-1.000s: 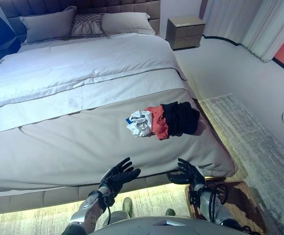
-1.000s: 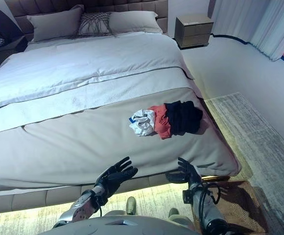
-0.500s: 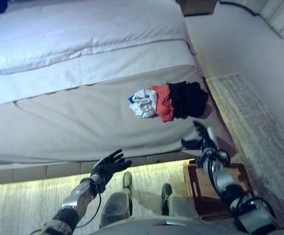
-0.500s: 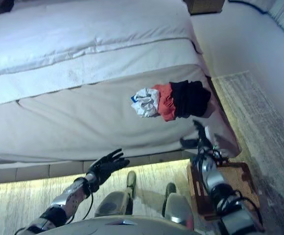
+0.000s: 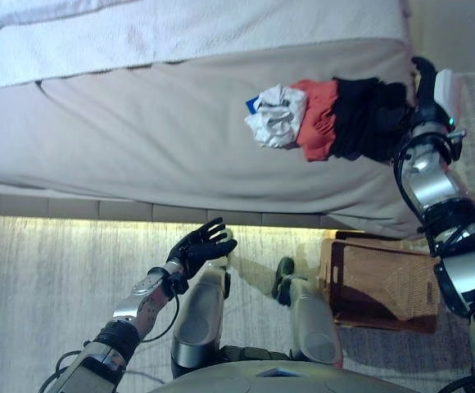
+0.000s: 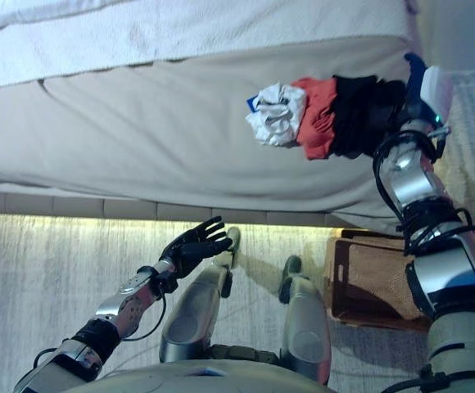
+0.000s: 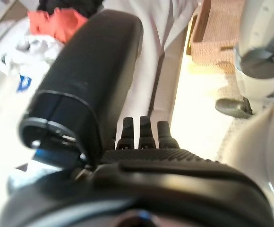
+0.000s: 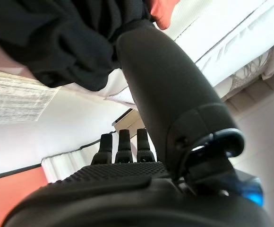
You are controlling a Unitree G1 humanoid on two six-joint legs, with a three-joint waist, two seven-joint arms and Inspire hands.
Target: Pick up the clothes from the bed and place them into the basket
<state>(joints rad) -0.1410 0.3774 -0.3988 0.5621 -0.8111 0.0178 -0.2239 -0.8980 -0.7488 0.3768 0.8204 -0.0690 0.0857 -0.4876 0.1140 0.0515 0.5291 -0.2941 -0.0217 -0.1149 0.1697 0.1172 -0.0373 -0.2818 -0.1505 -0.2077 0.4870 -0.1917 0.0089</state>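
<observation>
On the bed (image 5: 164, 123), your open right hand (image 5: 427, 82) is beside the clothes (image 5: 327, 119); close on them next, then carry to the basket (image 5: 382, 284), left hand (image 5: 198, 246) open and idle.

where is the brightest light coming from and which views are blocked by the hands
Left eye view: a warm glowing strip under the bed edge lights the rug. Left wrist view: the left hand fills most of it, the clothes blurred behind. Right wrist view: the right hand blocks the middle.
</observation>
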